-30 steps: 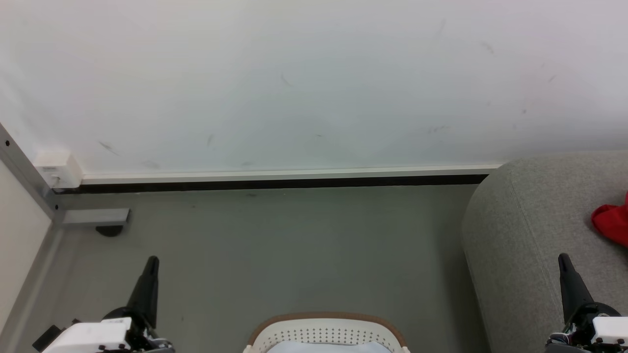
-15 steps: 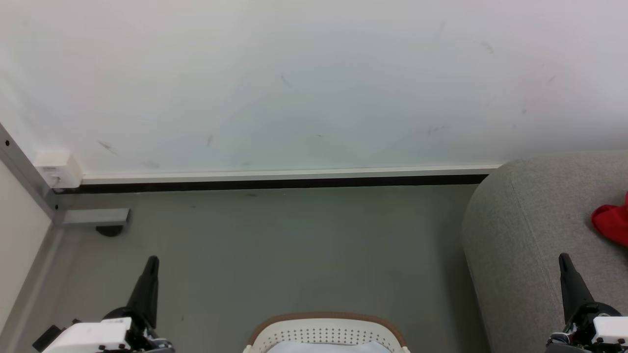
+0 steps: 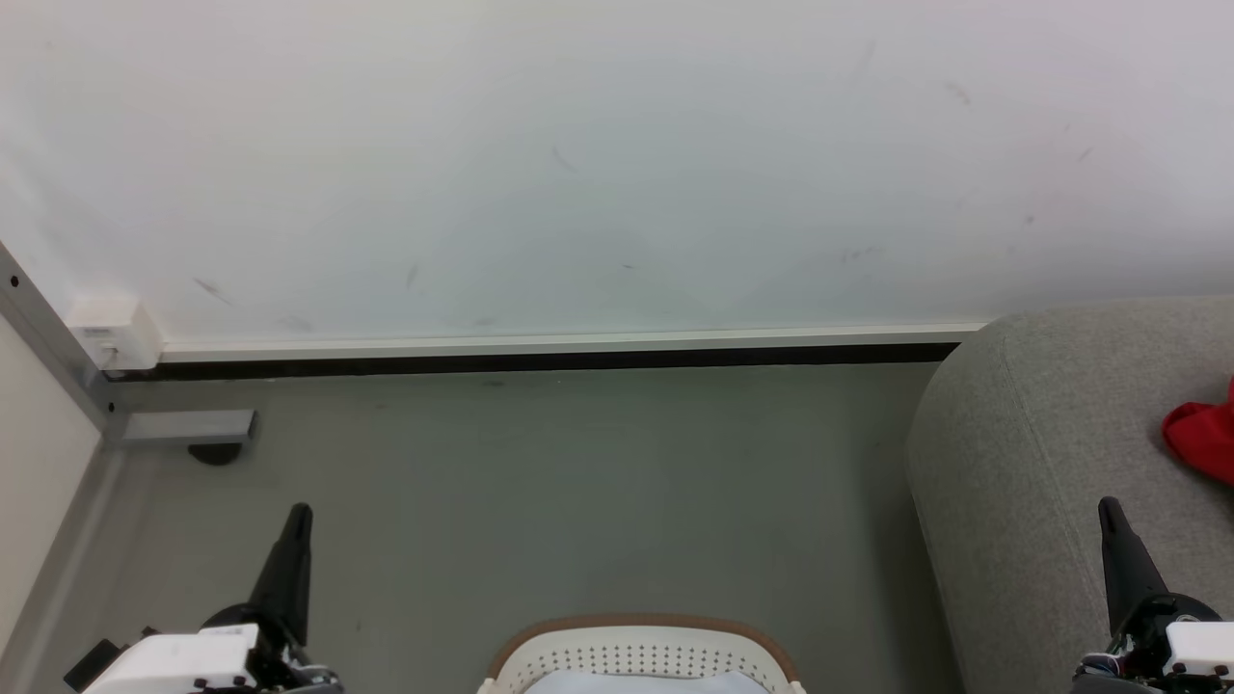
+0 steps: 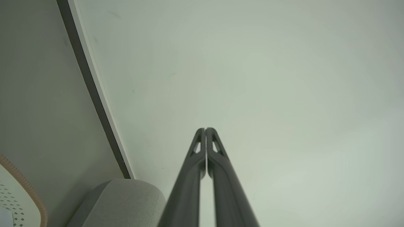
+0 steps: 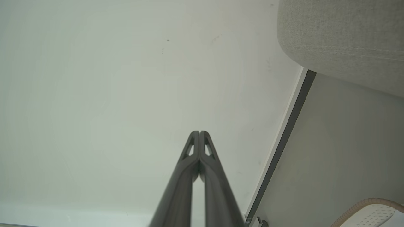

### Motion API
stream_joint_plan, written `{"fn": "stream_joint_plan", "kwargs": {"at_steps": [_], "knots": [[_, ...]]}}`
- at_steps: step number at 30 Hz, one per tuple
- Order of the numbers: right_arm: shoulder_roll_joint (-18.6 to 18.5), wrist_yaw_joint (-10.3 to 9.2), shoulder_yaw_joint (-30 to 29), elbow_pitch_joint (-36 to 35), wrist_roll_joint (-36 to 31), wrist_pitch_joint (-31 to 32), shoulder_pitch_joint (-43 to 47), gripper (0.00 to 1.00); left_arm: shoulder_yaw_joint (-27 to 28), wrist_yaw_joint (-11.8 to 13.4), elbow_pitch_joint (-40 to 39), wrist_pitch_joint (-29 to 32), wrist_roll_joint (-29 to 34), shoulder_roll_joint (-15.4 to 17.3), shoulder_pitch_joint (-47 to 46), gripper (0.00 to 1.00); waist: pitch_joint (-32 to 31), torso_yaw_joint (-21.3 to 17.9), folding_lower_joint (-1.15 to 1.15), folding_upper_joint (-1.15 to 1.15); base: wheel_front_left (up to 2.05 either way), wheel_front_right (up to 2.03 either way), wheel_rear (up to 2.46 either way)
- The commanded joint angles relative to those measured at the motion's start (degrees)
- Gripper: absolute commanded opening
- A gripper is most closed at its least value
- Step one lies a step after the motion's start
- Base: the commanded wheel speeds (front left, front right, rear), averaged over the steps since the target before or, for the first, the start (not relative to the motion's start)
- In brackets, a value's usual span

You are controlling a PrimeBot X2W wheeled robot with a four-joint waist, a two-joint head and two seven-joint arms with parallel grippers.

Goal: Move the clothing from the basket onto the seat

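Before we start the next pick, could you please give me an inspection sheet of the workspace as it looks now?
Surface: grey floor, bare between basket and wall.
Job's things: white basket at the head view's bottom edge, white garment inside; red garment lying on the grey seat, right.
Clutter: nothing seen.
Claws: left claw and right claw both shut, holding nothing, raised either side of the basket.
Cables: nothing seen.
Surroundings: white wall, dark skirting, metal frame foot and small white box at far left.

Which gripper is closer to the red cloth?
Right. The right gripper sits by the seat, just below the red cloth in the head view. The left gripper is far off, past the basket.
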Motion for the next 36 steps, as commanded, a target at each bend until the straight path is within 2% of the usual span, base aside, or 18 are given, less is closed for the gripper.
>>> {"fn": "stream_joint_plan", "kwargs": {"at_steps": [1, 36], "knots": [[-0.4, -0.12, 0.1, -0.3, 0.2, -0.4, 0.2, 0.0, 0.1, -0.2, -0.2, 0.2, -0.7, 0.1, -0.5, 0.0, 0.0, 0.0, 0.0, 0.0, 0.0, 0.0, 0.0], [-1.7, -0.12, 1.9, -0.6, 1.9, -1.8, 0.2, 0.0, 0.1, -0.2, -0.2, 0.2, -0.7, 0.1, -0.5, 0.0, 0.0, 0.0, 0.0, 0.0, 0.0, 0.0, 0.0]]}}
